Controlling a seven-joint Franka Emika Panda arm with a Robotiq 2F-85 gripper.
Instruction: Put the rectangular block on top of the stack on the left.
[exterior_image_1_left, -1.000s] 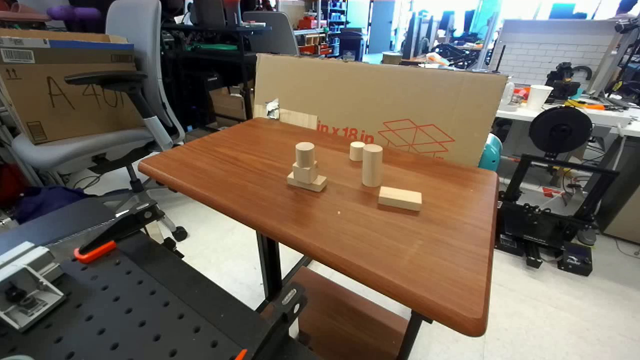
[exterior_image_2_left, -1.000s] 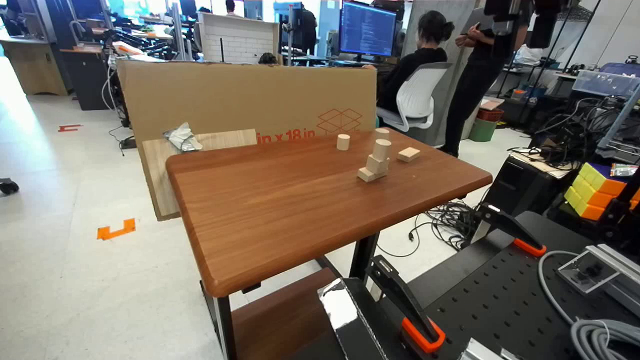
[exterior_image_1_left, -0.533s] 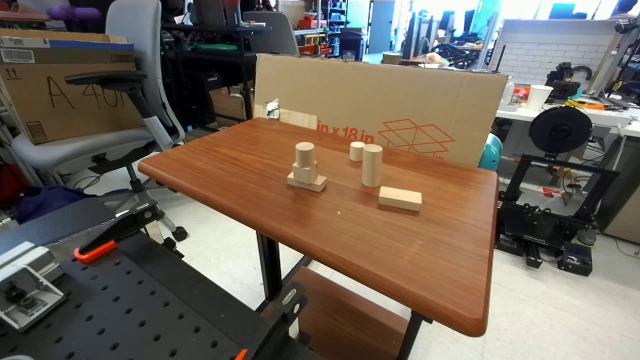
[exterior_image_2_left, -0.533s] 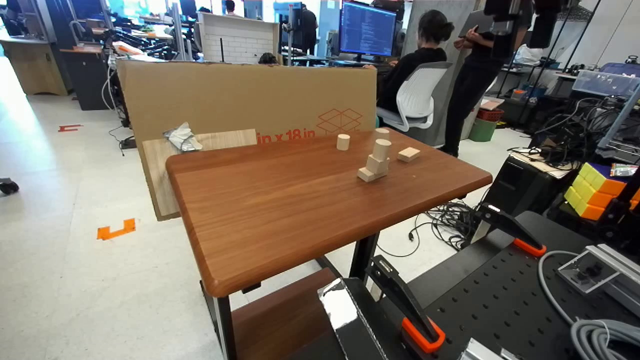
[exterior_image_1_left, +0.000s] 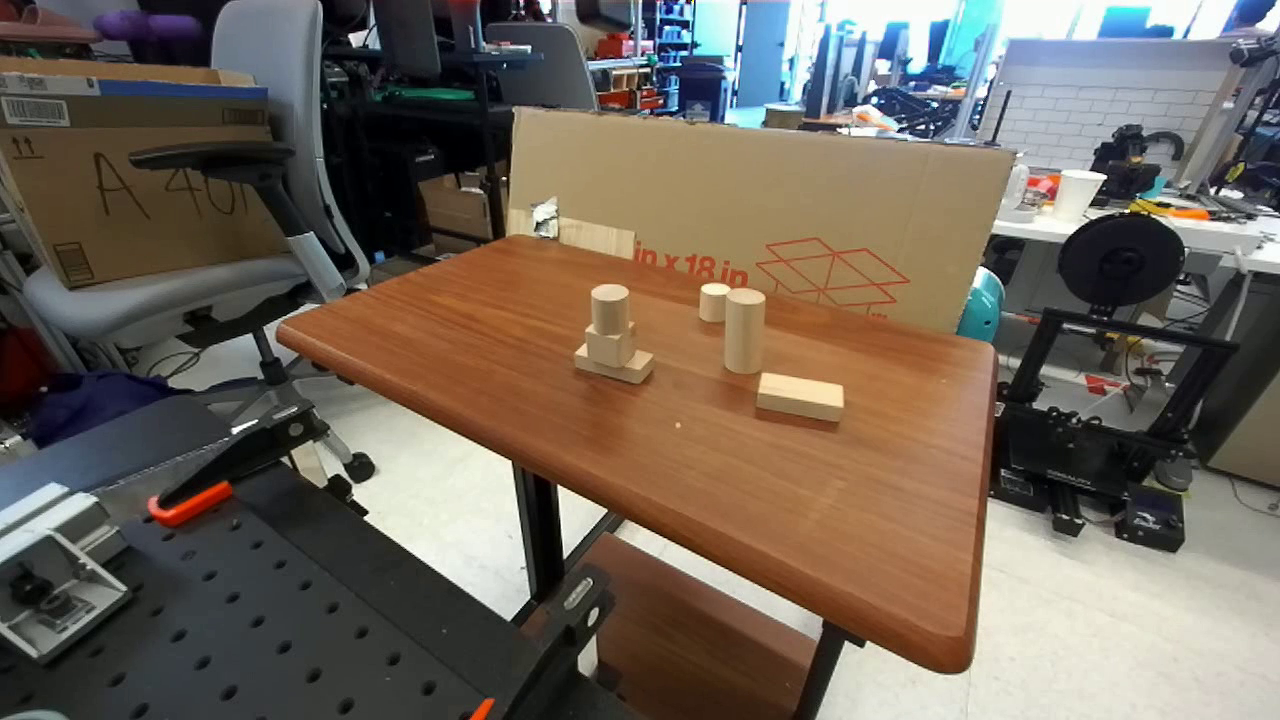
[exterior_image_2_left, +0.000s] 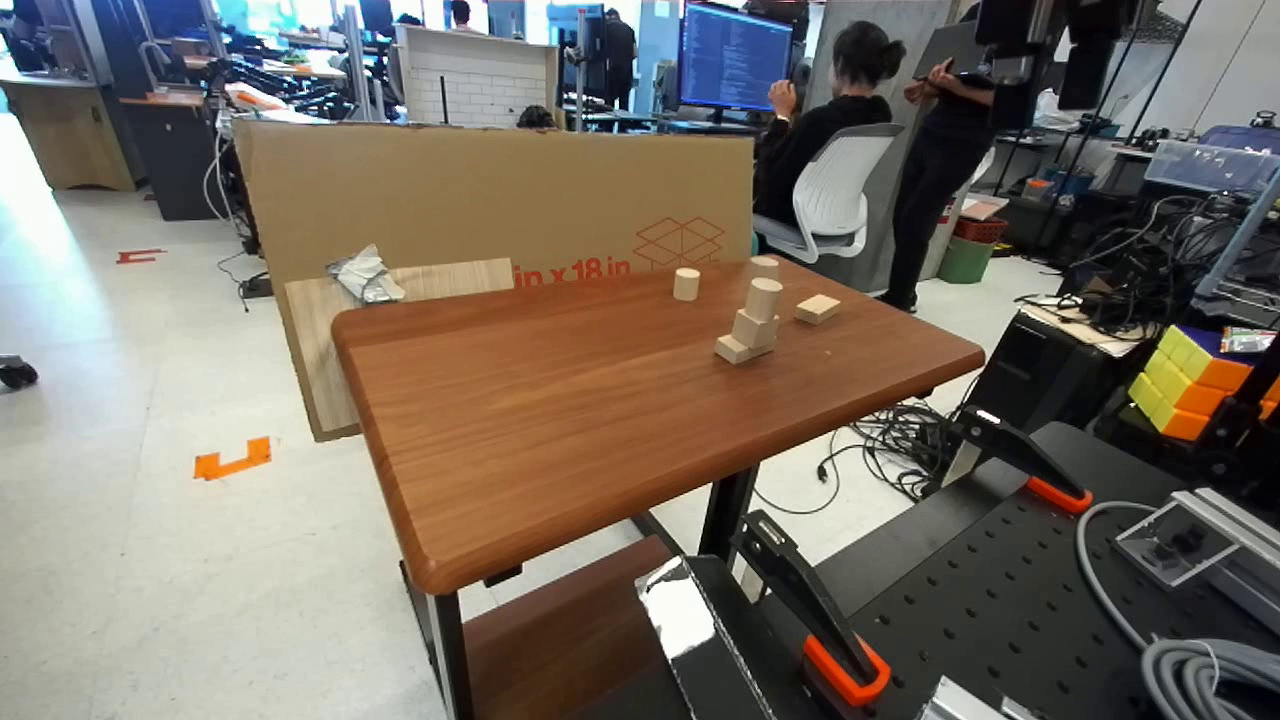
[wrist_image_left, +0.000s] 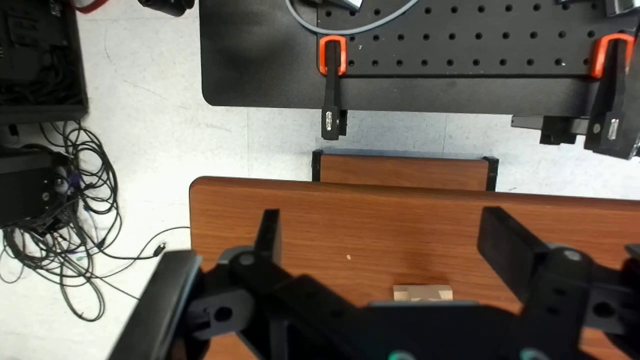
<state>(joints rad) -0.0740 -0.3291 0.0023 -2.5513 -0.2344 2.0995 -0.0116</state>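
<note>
The rectangular block (exterior_image_1_left: 800, 397) is flat, pale wood and lies on the table in both exterior views (exterior_image_2_left: 818, 309). The stack (exterior_image_1_left: 609, 335) has a flat base, a small cubic block and a short cylinder on top. It also shows in an exterior view (exterior_image_2_left: 756, 322). In the wrist view, part of the stack (wrist_image_left: 423, 292) shows beyond the gripper body. The rectangular block does not show there. My gripper (wrist_image_left: 382, 230) is open and empty, high above the table. Its dark parts hang at the top right of an exterior view (exterior_image_2_left: 1045, 80).
A tall cylinder (exterior_image_1_left: 744, 332) stands behind the rectangular block, and a short cylinder (exterior_image_1_left: 713, 302) stands farther back. A cardboard sheet (exterior_image_1_left: 760, 200) rises behind the wooden table (exterior_image_1_left: 820, 520). Clamps (exterior_image_2_left: 800, 600) sit on the black pegboard base beside the table.
My gripper has moved slightly lower in an exterior view. A dark shape has appeared at the top edge of an exterior view. The blocks have not moved.
</note>
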